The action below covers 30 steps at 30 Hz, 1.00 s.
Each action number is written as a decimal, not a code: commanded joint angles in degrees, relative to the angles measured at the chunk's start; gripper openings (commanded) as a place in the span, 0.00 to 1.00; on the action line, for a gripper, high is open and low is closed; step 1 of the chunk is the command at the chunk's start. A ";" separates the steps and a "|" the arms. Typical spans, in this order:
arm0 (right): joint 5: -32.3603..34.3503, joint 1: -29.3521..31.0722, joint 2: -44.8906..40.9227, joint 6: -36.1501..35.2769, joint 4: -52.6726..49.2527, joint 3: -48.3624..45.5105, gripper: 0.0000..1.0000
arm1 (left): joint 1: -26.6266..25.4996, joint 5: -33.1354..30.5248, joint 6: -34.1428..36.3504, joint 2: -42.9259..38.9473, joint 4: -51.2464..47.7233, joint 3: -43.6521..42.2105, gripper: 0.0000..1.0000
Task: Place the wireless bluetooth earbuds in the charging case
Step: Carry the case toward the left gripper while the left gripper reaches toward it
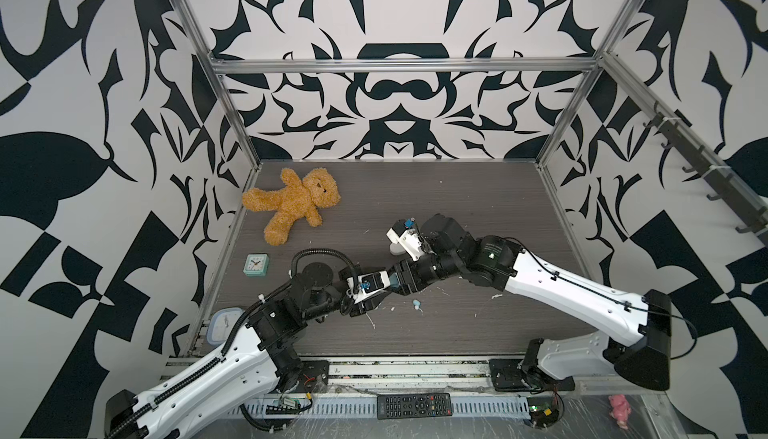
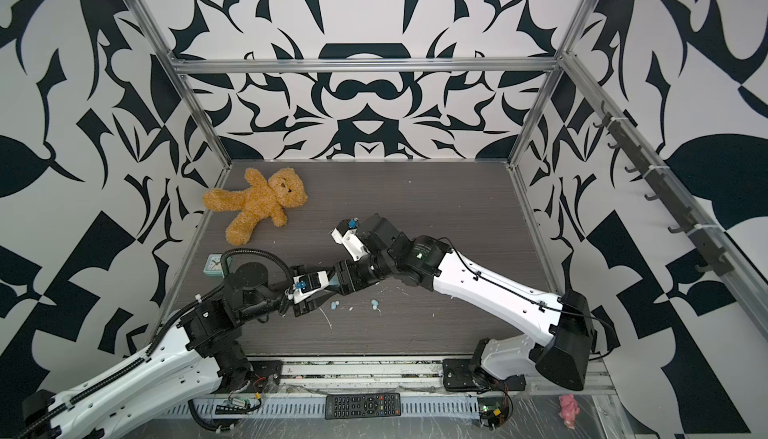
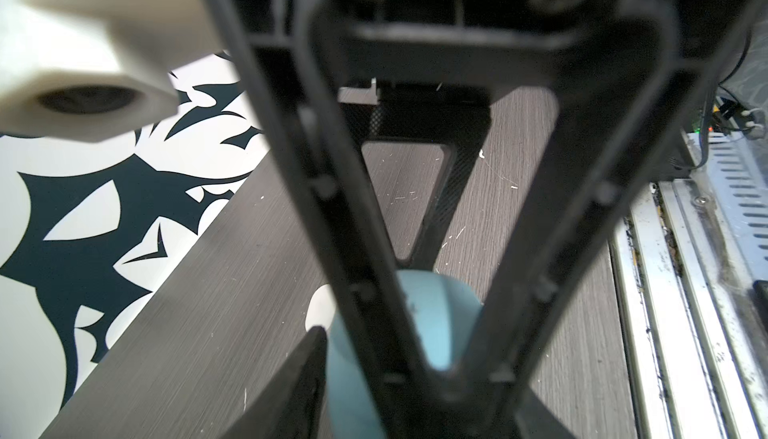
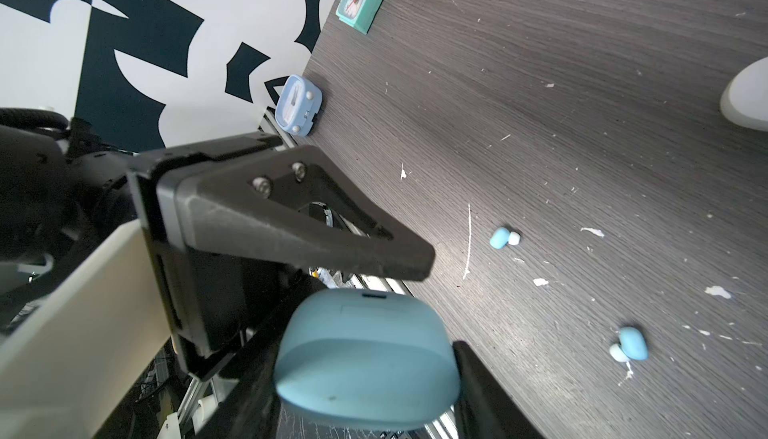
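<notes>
**Right pincer (image 4: 370,347) grasping the light-blue charging case (image 4: 365,378) near the middle of the counter (image 4: 582,84)**

The case, lid down, is clamped between the right pincer's two black fingers. The left pincer (image 1: 390,282) meets it from 9 o'clock. One of its fingers (image 4: 332,233) lies just over the case's top edge and the other is hidden, so I cannot tell whether it is clenched on the case. Two light-blue buds lie loose on the counter, well apart from each other. One earbud (image 2: 334,304) is at about 6 o'clock from the case, and the second earbud (image 2: 375,303) is at about 4 o'clock. A white oval case (image 1: 397,248) sits at 12 o'clock, partly under the right wrist. The teddy bear (image 1: 293,204) lies at 10 o'clock, and a mint clock (image 1: 256,265) stands at 9 o'clock by the counter's edge.
</notes>
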 commanded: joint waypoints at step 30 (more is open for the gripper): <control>1.30 1.85 0.21 0.02 3.96 0.25 0.06 | -0.09 0.71 0.09 -0.51 -0.18 1.29 0.17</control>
